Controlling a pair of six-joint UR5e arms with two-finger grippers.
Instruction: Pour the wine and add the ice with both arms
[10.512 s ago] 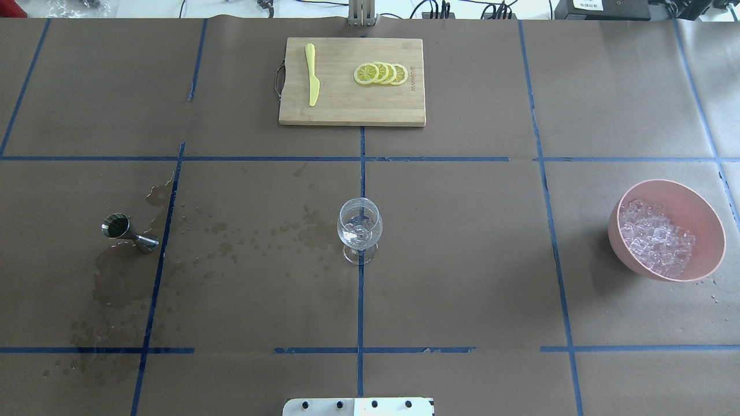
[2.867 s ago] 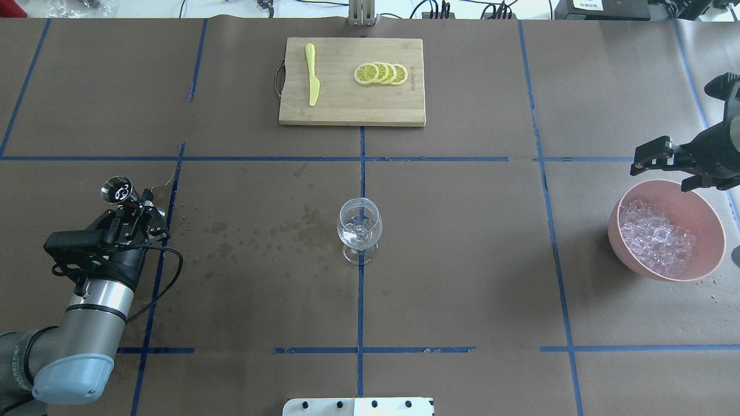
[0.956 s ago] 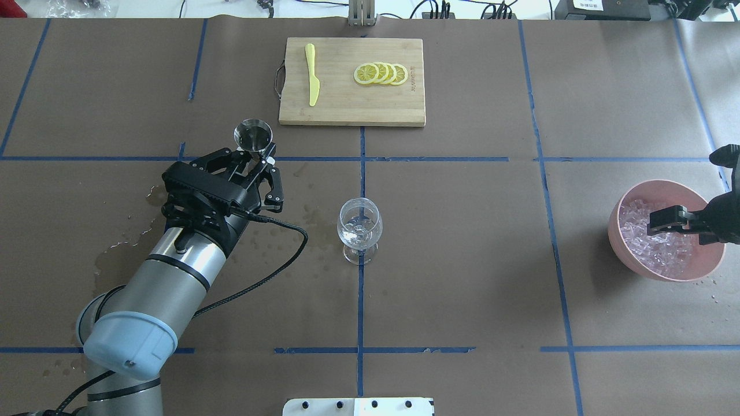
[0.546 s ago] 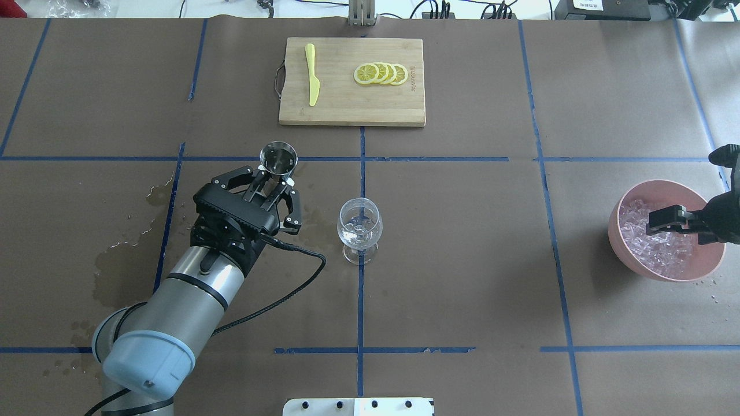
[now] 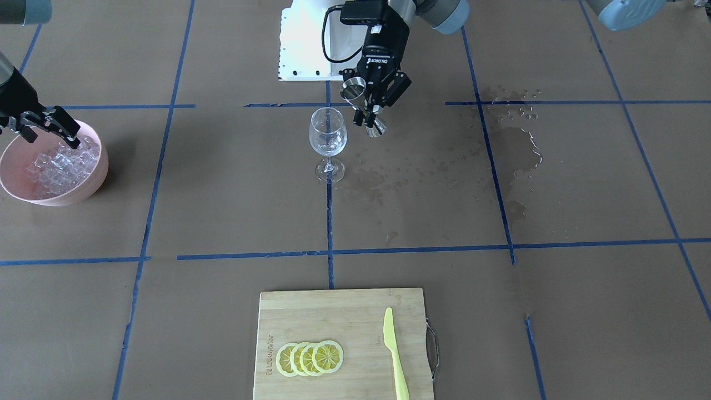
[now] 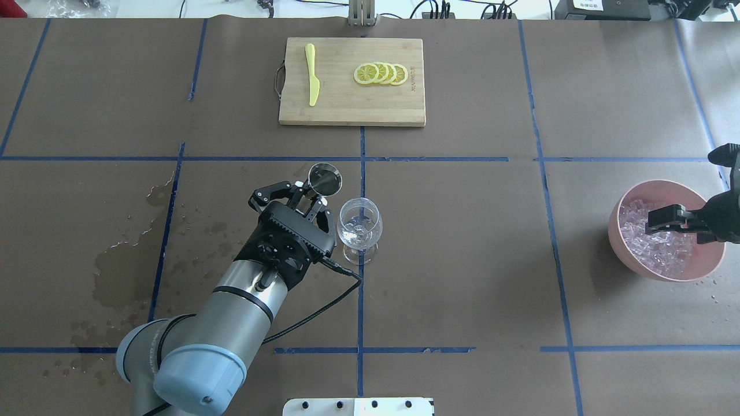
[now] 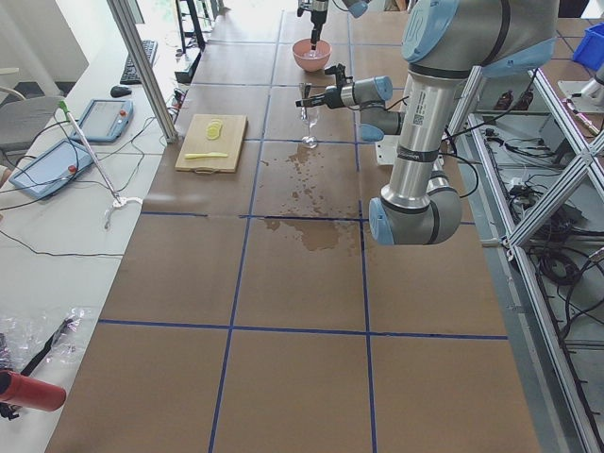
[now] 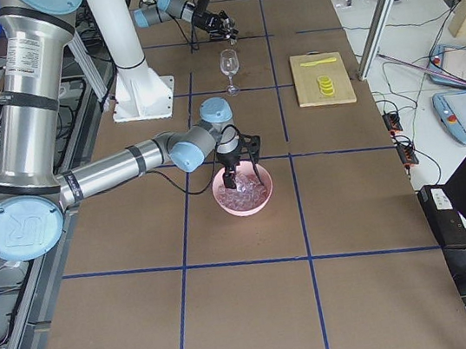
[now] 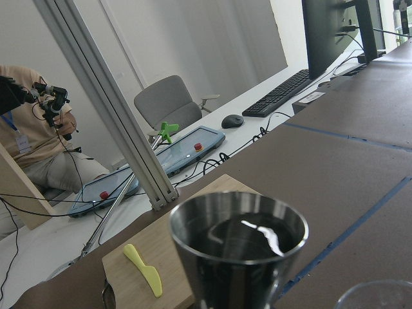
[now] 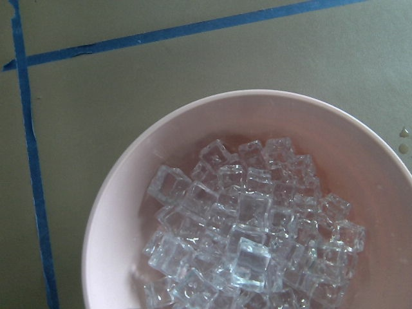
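My left gripper (image 6: 307, 200) is shut on the waist of a steel jigger (image 6: 324, 178) and holds it in the air, tilted, close to the left of the rim of the clear stemmed glass (image 6: 359, 228). Colourless wine (image 9: 241, 239) shows inside the jigger in the left wrist view. The glass stands upright at the table's middle (image 5: 328, 133), with something clear in its bottom. My right gripper (image 6: 683, 229) is open, its fingertips down in the pink bowl (image 6: 627, 199) over the heap of ice (image 10: 251, 238). The ice also shows in the front view (image 5: 55, 166).
A wooden cutting board (image 6: 347, 110) at the far middle carries lemon slices (image 6: 381, 74) and a yellow knife (image 6: 312, 75). Wet spill patches (image 6: 121, 271) darken the brown paper on the left. The white base block (image 6: 358, 407) sits at the near edge.
My left arm has carried the jigger to the right and nearer, up beside the glass. My right gripper came down into the bowl earlier and has stayed there for the last second.
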